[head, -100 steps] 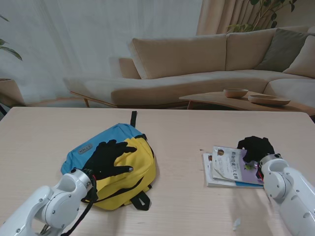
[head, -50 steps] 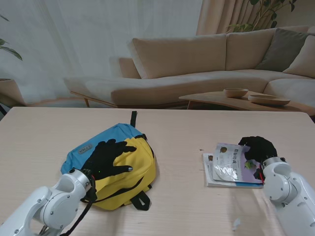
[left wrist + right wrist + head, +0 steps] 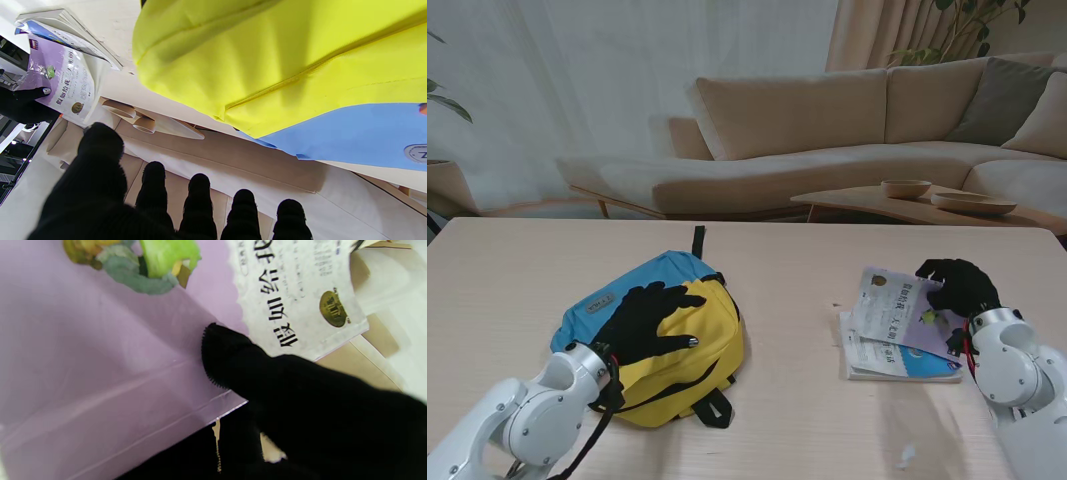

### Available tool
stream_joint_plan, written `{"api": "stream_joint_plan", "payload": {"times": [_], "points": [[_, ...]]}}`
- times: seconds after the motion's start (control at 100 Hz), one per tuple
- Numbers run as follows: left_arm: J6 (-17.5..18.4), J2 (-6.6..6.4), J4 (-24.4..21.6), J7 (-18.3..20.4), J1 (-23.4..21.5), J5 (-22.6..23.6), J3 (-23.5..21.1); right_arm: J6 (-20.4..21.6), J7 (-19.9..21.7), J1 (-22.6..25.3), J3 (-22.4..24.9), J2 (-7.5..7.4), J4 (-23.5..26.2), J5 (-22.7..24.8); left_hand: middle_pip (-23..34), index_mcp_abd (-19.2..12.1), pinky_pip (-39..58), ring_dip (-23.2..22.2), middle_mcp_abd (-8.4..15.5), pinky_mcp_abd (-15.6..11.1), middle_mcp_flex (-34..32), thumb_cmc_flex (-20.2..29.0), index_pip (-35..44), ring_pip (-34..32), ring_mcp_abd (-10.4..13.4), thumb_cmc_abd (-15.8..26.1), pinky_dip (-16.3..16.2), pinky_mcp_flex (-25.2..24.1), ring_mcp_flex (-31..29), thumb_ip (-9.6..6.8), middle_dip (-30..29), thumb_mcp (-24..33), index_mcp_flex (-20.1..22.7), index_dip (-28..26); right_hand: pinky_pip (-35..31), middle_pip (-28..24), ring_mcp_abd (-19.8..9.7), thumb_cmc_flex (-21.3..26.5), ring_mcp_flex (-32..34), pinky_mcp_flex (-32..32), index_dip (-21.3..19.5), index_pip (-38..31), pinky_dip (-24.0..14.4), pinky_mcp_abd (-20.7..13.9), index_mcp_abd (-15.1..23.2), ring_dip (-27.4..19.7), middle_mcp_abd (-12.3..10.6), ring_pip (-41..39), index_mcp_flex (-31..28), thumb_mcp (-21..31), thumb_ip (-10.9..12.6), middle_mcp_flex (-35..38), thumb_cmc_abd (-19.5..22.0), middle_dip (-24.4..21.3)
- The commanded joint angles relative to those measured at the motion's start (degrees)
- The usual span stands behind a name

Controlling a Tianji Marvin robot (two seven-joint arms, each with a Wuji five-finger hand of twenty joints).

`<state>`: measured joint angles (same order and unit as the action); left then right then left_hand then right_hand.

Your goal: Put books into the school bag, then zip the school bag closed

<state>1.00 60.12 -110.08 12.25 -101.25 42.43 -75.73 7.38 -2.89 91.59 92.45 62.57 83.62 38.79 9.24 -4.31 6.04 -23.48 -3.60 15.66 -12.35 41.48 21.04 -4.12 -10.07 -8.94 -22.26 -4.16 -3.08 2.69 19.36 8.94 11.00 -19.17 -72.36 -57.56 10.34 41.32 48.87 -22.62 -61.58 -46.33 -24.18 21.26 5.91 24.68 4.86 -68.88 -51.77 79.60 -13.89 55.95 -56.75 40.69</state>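
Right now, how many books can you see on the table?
2. The purple book is pinched in the right hand, its far edge tilted up. The other book lies flat on the table underneath it. Thinner ones could hide between them.

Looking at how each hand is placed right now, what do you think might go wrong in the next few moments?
1. The right hand pinches the purple book at one edge only, so the thin book may sag or slip out.
2. A second book lies right beneath it and might get dragged along.
3. The left hand lies spread on the school bag, where no opening is visible; the book may arrive with nowhere to go.
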Motion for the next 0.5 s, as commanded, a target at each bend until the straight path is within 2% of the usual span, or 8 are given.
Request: {"api": "stream_joint_plan", "payload": {"times": [0.0,0.25,0.49], "points": [[0.4,0.26,-0.55,1.11,-0.03,-0.51,-0.03,0.68,1.1,0.25,0.51,0.16,2.72,-0.24,-0.2,-1.16,-2.36,0.11,0.89,-1.18,1.49,-0.22,0.82,0.68,1.11,2.02,0.36,-0.4,1.35,-1.85,-0.64,-0.77,-2.22,0.19,-2.23,-13.26,1.2,10.38,6.08,0.25,-12.31,-19.89,-1.0,1.03,10.12,4.1,0.82,-11.42,-9.36,4.74,9.71,5.89,13.24,5.31],[1.42,0.28,-0.47,1.52,1.16,-2.72,-0.04,0.35,4.62,0.62,1.66,0.16,9.8,-3.74,0.07,-0.63,-1.72,-0.15,0.45,-0.96,0.77,-0.05,1.59,0.2,0.7,1.74,-0.48,-0.56,0.98,-1.82,-0.48,-0.53,-2.11,-0.11,-2.16,-13.06,1.28,10.3,6.11,0.14,-12.71,-19.62,-1.3,1.15,9.94,4.35,0.98,-11.49,-9.44,4.88,9.77,5.99,13.12,5.59],[2.18,0.32,-0.01,2.4,3.21,-6.8,0.52,-3.03,6.05,-0.78,-2.11,0.36,14.38,-6.24,0.39,0.12,-0.62,-0.41,0.23,-0.52,0.01,0.04,2.16,-0.24,0.21,1.01,-2.04,-0.76,0.2,-1.76,-0.28,-0.09,-1.98,-0.29,-2.06,-12.97,1.29,10.27,6.2,0.12,-12.93,-19.42,-1.43,1.21,9.94,4.55,1.01,-11.44,-9.37,4.84,9.79,6.01,13.15,5.72]]}}
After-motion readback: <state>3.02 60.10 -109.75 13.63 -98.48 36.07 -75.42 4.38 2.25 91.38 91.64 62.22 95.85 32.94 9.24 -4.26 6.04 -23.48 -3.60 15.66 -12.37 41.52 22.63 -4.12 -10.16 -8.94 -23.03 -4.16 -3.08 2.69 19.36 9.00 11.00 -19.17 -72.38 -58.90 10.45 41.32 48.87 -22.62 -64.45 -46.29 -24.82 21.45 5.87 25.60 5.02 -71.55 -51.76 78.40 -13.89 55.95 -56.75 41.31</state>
